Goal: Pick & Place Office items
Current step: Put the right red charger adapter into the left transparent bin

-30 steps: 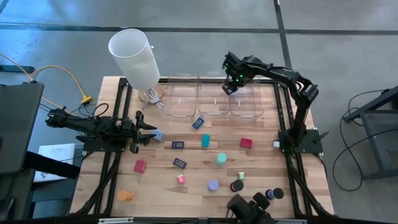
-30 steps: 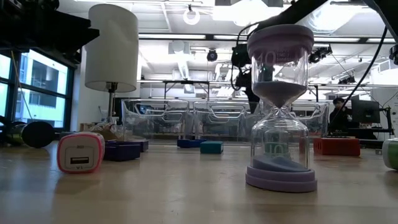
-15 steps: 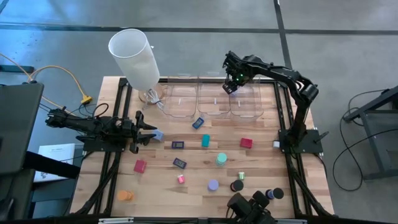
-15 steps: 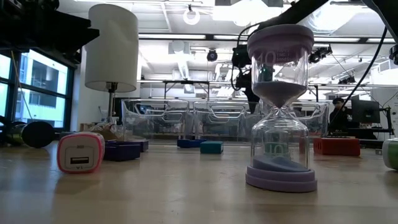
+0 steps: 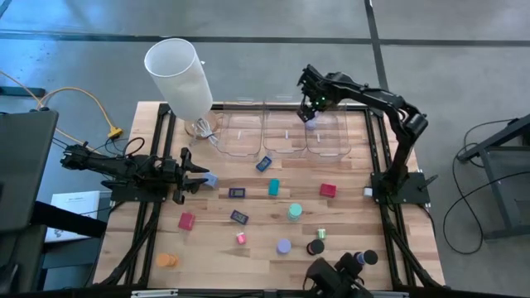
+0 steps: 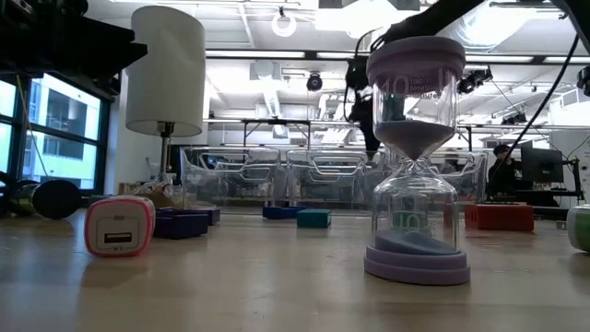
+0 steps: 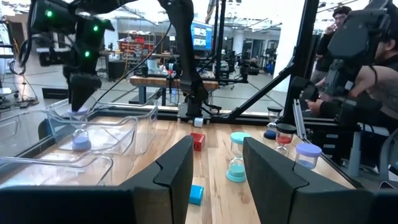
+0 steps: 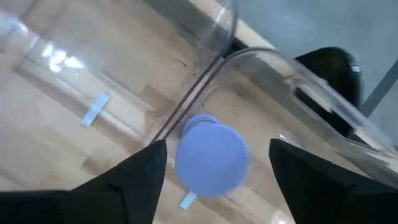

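Lavender sand timer (image 8: 211, 154) sits in the right-hand clear bin (image 5: 330, 142), close to the wall it shares w/ the middle bin (image 5: 284, 136); in the left wrist view it stands upright on the bin floor (image 7: 81, 139). Right gripper (image 5: 310, 106) hangs directly above it, fingers apart w/ the timer's cap between but not touching, so it reads as let go.

Risks (judgement): timer is tall and narrow-waisted, landed near the wall. If the right arm pulls out sideways rather than straight up, a finger could clip the cap and tip it against the wall or over. A tilted timer would also eat room for later pieces.

Left gripper (image 5: 192, 178) is held up at the table's left edge, a small light-blue piece (image 5: 210, 178) below its tips; fingers part-way apart, with nothing between them.

Rest of the items lie scattered mid-table, e.g. red block (image 5: 328, 189), teal timer (image 5: 295, 213), orange disc (image 5: 167, 260).

Vs a second back: right fingers have spread wider and the timer's lavender cap now shows below them over the bin; left arm and table items unchanged.
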Robot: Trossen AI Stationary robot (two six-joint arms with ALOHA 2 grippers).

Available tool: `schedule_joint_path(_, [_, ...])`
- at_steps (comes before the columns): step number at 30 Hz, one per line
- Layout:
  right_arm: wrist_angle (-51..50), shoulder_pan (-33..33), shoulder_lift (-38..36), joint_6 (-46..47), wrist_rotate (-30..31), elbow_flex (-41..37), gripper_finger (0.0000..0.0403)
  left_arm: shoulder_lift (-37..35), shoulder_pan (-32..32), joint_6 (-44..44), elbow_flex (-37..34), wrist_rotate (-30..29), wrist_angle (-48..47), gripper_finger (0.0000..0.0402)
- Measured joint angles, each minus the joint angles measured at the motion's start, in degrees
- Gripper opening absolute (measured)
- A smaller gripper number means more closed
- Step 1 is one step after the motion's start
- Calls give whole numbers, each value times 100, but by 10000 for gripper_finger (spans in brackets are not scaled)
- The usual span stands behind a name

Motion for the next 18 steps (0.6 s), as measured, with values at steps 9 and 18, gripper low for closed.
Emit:
schedule_joint_path(9, [-44, 110, -1067, 448, 27, 0, 275, 0, -2, 0, 0, 0, 2, 136])
schedule_joint_path(18, [428, 424, -2157, 433, 188, 0, 275, 0, -2, 2, 0, 0, 7, 136])
